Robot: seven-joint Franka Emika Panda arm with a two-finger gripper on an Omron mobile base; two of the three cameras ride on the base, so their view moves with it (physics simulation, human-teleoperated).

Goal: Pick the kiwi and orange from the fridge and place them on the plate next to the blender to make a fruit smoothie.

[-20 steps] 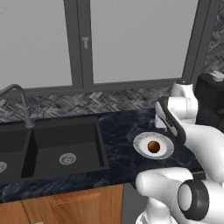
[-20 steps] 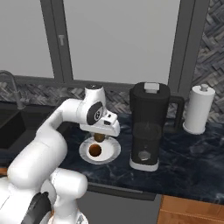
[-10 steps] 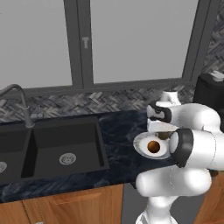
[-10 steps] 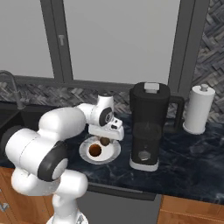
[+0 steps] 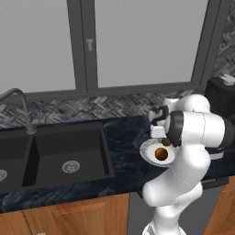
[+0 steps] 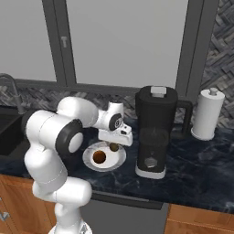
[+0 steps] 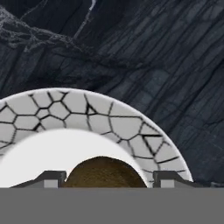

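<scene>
kiwi (image 7: 104,172) sits between the gripper's (image 7: 105,178) spread fingers, over the plate (image 7: 109,122)

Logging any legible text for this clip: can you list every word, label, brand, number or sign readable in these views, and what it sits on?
No readable text in any view.
Black countertop blender with pale top: a round front dial, no legible marks.
White paper towel roll: blank.
Round white plate with a crackle-patterned rim: pattern only, no lettering.
Dark marbled counter: veining only.
</scene>
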